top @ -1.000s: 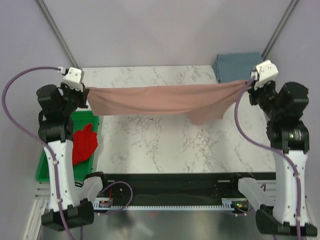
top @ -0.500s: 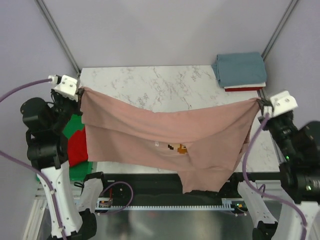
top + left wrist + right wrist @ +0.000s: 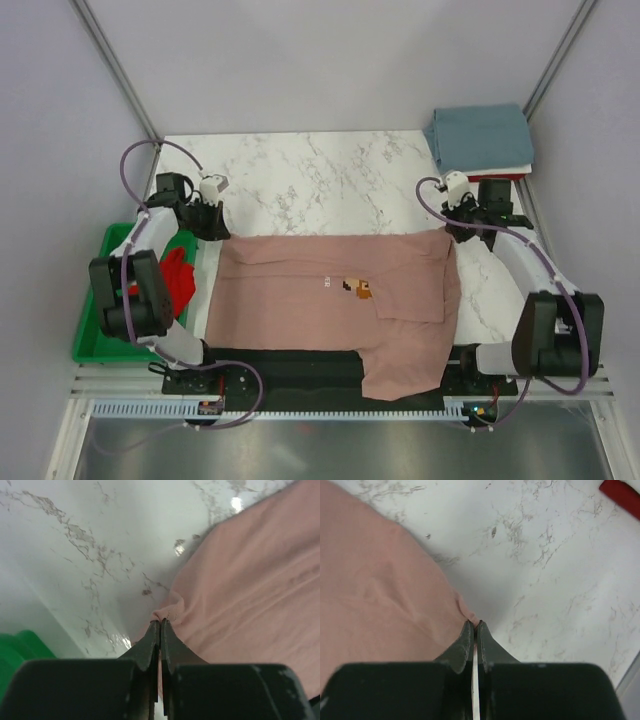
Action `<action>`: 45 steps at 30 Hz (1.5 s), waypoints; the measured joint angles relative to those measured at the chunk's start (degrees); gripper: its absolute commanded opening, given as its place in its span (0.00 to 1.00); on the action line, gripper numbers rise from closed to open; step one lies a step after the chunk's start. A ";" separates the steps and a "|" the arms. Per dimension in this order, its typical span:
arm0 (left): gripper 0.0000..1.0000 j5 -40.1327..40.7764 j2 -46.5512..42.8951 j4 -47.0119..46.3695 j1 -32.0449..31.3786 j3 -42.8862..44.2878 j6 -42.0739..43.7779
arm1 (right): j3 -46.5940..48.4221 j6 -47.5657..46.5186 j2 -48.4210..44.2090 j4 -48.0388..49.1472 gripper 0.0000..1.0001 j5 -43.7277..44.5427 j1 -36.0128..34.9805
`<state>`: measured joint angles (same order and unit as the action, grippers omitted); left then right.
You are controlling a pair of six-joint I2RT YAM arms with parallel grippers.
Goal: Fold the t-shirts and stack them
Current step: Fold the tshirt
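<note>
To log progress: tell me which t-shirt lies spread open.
The dusty-pink t-shirt, spread out on the table; the grey-blue one lies folded far right, the red one bunched in the green tray.

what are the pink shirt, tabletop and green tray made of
Pink shirt: soft matte cloth, probably cotton jersey; it creases and drapes over the table edge. Tabletop: glossy, grey-veined white, marble or marble-look laminate; lamp glints show. Green tray: smooth rigid plastic, seemingly; even colour, moulded rim.

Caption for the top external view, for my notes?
Left gripper and right gripper pinch the pink t-shirt by its far corners, spread across the table.
</note>
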<state>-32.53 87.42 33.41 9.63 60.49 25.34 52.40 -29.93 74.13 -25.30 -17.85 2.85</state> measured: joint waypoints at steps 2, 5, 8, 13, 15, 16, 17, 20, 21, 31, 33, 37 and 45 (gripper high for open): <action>0.02 1.16 6.99 -1.38 -0.26 2.64 -0.44 | 0.39 -1.05 7.13 4.90 0.00 0.37 0.00; 0.02 2.69 15.10 -3.72 -0.22 7.91 -1.05 | 4.83 -2.49 17.16 7.58 0.00 1.40 0.00; 0.02 3.98 20.68 -4.87 -0.22 13.60 -1.86 | 13.99 -3.74 27.76 8.63 0.00 2.40 0.04; 0.02 5.75 26.12 -6.29 -0.22 21.66 -3.02 | 28.89 -4.87 40.52 10.82 0.00 3.65 0.04; 0.02 6.60 28.17 -6.69 -0.24 24.50 -3.50 | 35.17 -4.83 45.40 10.80 0.00 4.04 0.04; 0.02 7.02 29.16 -6.67 -0.24 25.88 -3.67 | 38.14 -4.79 47.71 10.62 0.00 4.37 0.02; 0.02 7.19 29.97 -6.80 -0.26 26.95 -3.82 | 41.11 -4.70 50.23 10.64 0.00 4.63 -0.02; 0.02 9.16 33.38 -7.23 -0.39 30.73 -4.48 | 47.67 -4.15 56.11 10.49 0.00 5.16 0.00; 0.02 9.86 34.53 -7.48 -0.46 31.91 -4.72 | 49.20 -4.00 57.55 10.36 0.00 5.29 -0.02; 0.07 14.08 42.77 -8.50 -1.27 42.71 -5.40 | 55.41 -3.54 62.34 10.60 0.00 7.78 -1.55; 0.15 14.67 42.97 -8.66 -1.38 43.39 -5.90 | 56.37 -2.82 62.88 10.99 0.11 8.41 -1.90; 0.33 16.15 42.88 -8.83 -1.57 45.27 -7.41 | 58.45 -0.90 63.54 11.50 0.41 9.84 -2.47; 0.46 19.30 33.40 -9.31 -2.64 45.27 -9.31 | 54.49 2.16 55.10 12.17 0.47 9.99 -3.41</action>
<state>-13.23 120.81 24.10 6.98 105.75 16.03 106.89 -27.77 129.23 -13.13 -7.86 -0.56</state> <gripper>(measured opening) 0.460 0.471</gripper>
